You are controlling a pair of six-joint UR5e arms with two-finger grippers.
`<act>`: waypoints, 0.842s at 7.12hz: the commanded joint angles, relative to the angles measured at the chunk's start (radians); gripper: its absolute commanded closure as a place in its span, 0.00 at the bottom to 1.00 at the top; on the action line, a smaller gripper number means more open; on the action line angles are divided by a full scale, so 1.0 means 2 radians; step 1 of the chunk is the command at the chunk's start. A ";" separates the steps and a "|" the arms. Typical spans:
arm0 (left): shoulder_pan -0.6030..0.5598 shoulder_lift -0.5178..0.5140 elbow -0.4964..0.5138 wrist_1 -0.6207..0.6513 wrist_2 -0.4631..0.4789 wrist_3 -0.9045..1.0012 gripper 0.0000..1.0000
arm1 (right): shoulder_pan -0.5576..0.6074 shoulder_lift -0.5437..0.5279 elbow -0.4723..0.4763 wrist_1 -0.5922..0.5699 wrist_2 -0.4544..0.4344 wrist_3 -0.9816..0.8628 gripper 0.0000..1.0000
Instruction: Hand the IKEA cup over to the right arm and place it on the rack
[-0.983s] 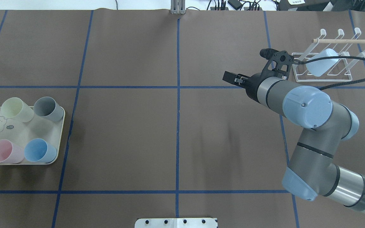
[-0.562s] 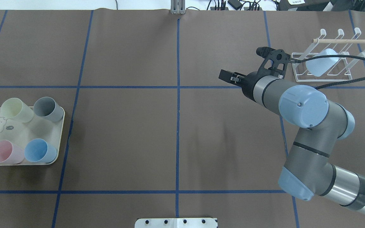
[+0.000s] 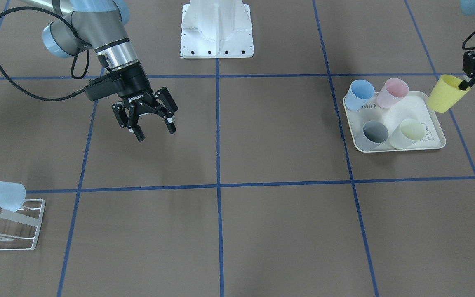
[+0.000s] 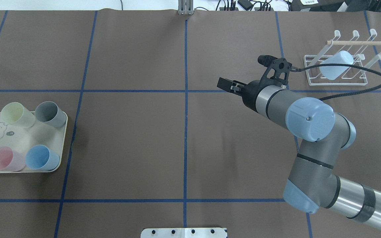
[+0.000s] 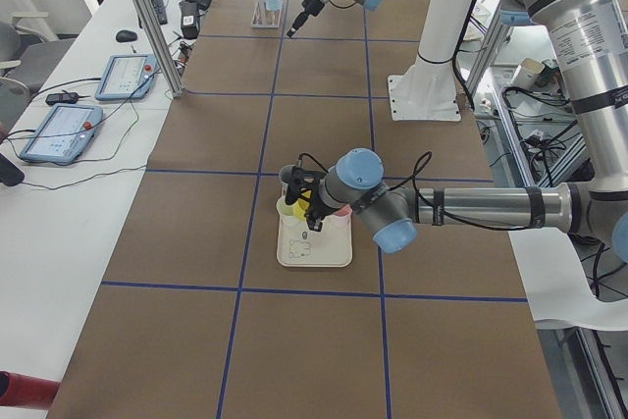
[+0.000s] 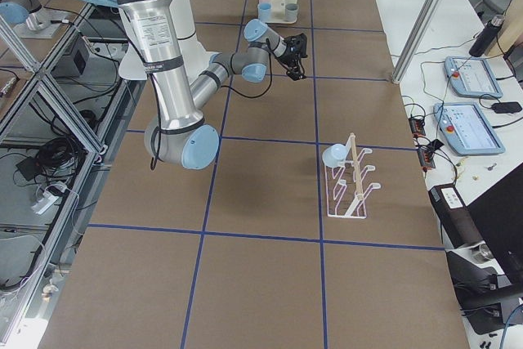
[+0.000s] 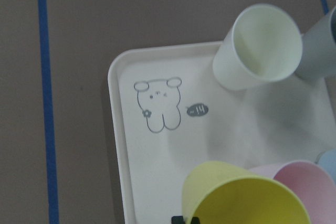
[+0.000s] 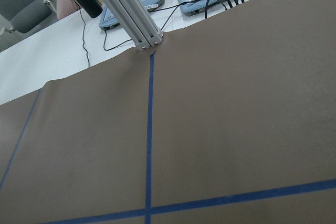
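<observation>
Left gripper (image 3: pixel 466 83) is clamped on the rim of the yellow plastic cup (image 3: pixel 443 95), held over the cream tray's (image 3: pixel 418 110) corner, right edge of the front view. Right gripper (image 3: pixel 155 131) is spread and empty, upper left. White wire rack (image 3: pixel 31 231) sits lower left. Risk: the thin rim pinch may slip or swing at handover.

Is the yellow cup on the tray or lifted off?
Lifted off: the left gripper pinches the yellow cup by its rim, tilted, at a corner of the tray.
</observation>
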 commanded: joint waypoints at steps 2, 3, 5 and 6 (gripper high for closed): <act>-0.003 -0.161 -0.006 0.126 -0.003 -0.095 1.00 | -0.036 0.047 -0.030 0.079 -0.010 0.105 0.00; -0.001 -0.182 -0.008 0.119 -0.023 -0.150 1.00 | -0.040 0.071 -0.030 0.079 -0.010 0.156 0.00; 0.041 -0.227 0.001 0.061 -0.042 -0.221 1.00 | -0.043 0.100 -0.017 0.081 -0.009 0.243 0.00; 0.058 -0.257 0.018 0.047 -0.041 -0.271 1.00 | -0.043 0.116 -0.010 0.081 -0.008 0.291 0.00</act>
